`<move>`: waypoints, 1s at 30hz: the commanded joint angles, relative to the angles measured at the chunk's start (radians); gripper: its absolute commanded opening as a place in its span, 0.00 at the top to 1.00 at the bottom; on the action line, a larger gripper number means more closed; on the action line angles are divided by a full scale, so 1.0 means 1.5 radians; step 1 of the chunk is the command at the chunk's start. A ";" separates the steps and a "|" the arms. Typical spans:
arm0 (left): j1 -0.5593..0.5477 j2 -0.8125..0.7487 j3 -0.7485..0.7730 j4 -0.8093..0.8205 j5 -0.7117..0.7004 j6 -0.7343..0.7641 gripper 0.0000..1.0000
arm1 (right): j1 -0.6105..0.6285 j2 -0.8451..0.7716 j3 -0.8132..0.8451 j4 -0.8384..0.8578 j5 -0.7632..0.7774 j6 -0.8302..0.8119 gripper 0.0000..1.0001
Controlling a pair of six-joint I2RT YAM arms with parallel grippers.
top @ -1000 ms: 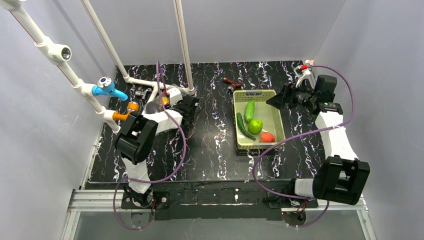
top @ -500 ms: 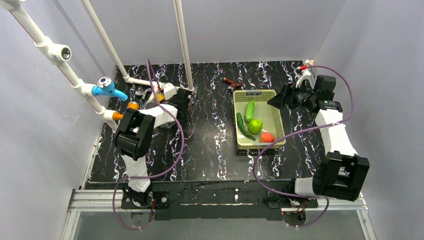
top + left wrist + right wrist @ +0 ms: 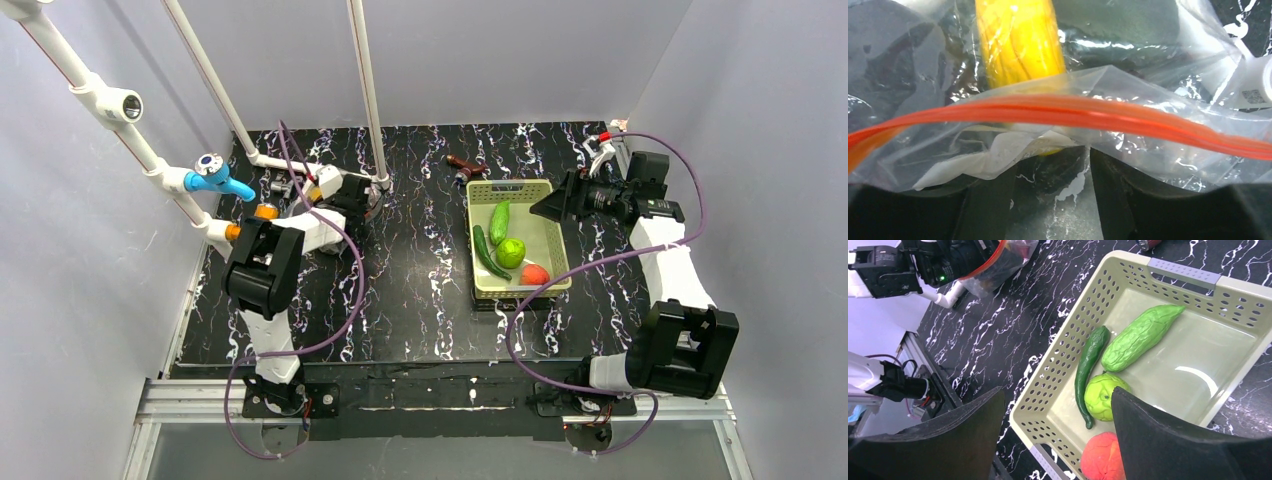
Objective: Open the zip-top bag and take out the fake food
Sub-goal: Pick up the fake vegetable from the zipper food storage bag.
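Just before left gripper (image 3: pixel 1050 172), zip-top bag (image 3: pixel 1148 125)

In the left wrist view the zip-top bag (image 3: pixel 1128 145) lies beyond the left hand's open fingertips, which show along the bottom with the table between them, and the bag runs off every edge but the bottom. The yellow piece (image 3: pixel 1020 42) is cut by the top edge. The dark shapes (image 3: pixel 893 60) beside it blur behind crinkled film. From above, the bag is too small to make out. In the right wrist view the tomato (image 3: pixel 1103 462) is clipped by the bottom edge, the basket (image 3: pixel 1063 355) by the right.
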 commanded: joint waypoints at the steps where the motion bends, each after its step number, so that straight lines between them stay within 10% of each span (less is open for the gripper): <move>1: 0.020 -0.005 0.005 0.000 0.019 0.002 0.56 | 0.003 0.008 0.038 -0.015 -0.047 -0.007 0.16; 8: 0.030 -0.037 -0.022 0.029 0.080 0.040 1.00 | 0.008 0.025 0.066 -0.052 -0.047 -0.068 0.16; 29: 0.021 -0.221 -0.156 0.051 0.341 0.088 1.00 | 0.032 0.012 0.060 -0.073 -0.047 -0.069 0.16; 30: 0.022 -0.219 -0.156 0.058 0.350 0.087 1.00 | 0.031 0.008 0.056 -0.067 0.288 -0.069 0.16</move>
